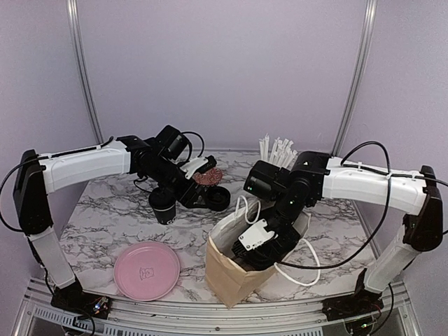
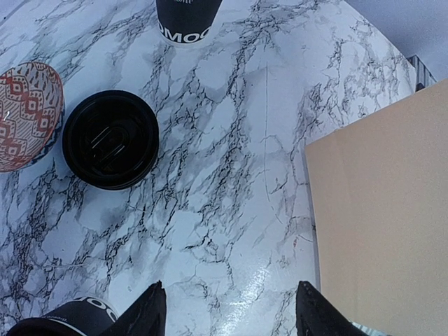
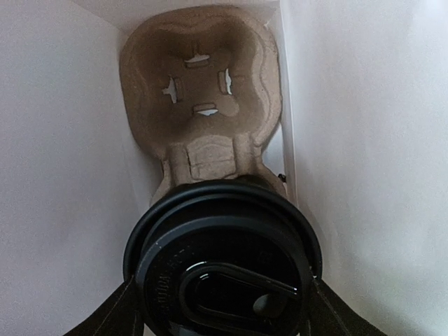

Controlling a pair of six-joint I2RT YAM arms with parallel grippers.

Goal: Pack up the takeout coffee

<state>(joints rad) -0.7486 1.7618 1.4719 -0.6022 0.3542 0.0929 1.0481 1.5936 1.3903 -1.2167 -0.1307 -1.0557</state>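
Takeout coffee cup [image 3: 224,238], black lid on, is what our right gripper [image 3: 224,297] has pinched between its fingers [image 3: 126,311], one on each side of the lid. We've got it down inside the paper bag [image 3: 364,140], white walls all round. It's right over the near hole of the brown pulp carrier [image 3: 203,91] on the bag's floor, though we can't tell if it's seated or just above.

Our left gripper [image 2: 229,297] hangs over the marble table [image 2: 231,175] with its jaws wide apart and only marble between them. A second cup [image 2: 63,318] stands just beside one of its fingers. Further out, a loose black lid [image 2: 110,138] lies flat just beside a red-patterned bowl [image 2: 24,115].

From up top we also see a pink plate [image 1: 147,269] near the table's front edge and white straws [image 1: 276,150] poking up behind the right arm.
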